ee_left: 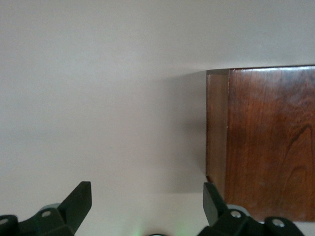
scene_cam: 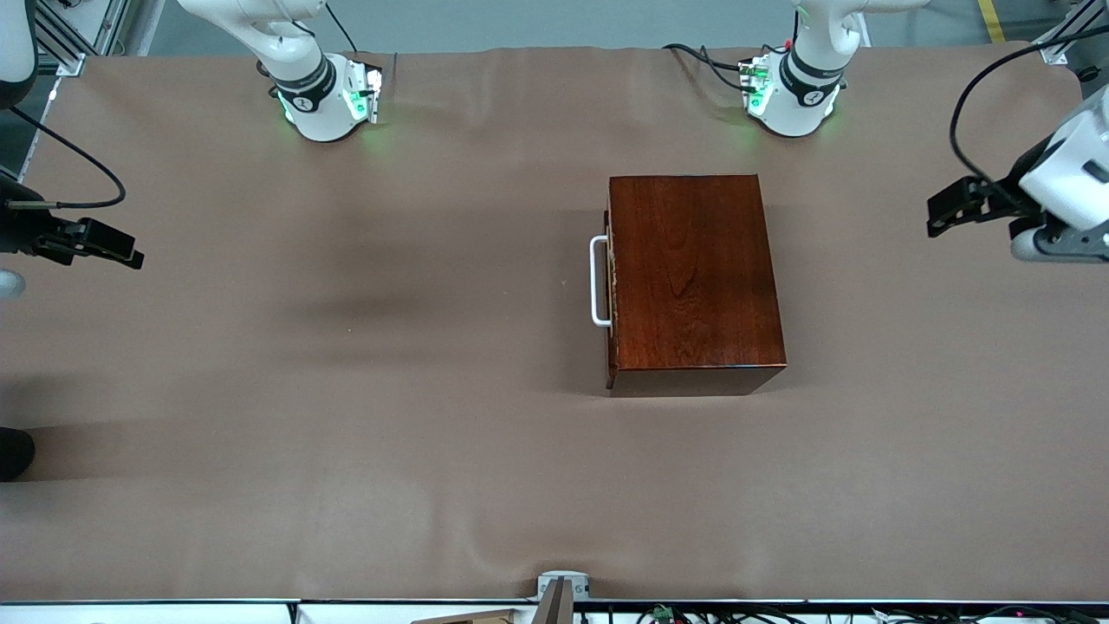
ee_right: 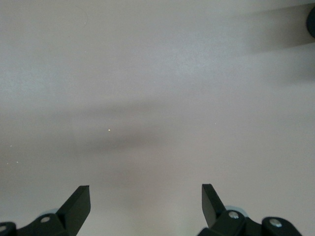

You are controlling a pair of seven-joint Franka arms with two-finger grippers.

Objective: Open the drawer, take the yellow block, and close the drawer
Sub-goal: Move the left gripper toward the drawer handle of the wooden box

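A dark reddish-brown wooden box [scene_cam: 693, 277] stands on the table near the left arm's base. Its drawer [scene_cam: 610, 286] is shut, and the white U-shaped handle [scene_cam: 597, 282] faces the right arm's end. The yellow block is hidden. My left gripper [scene_cam: 949, 208] is open and empty, up in the air at the left arm's end of the table; its wrist view [ee_left: 146, 204] shows a corner of the box [ee_left: 266, 142]. My right gripper [scene_cam: 108, 247] is open and empty at the right arm's end, over bare table [ee_right: 146, 204].
A brown cloth [scene_cam: 346, 416] covers the table. The arm bases [scene_cam: 325, 95] stand along its edge farthest from the front camera. A small bracket [scene_cam: 561, 589] sits at the nearest edge.
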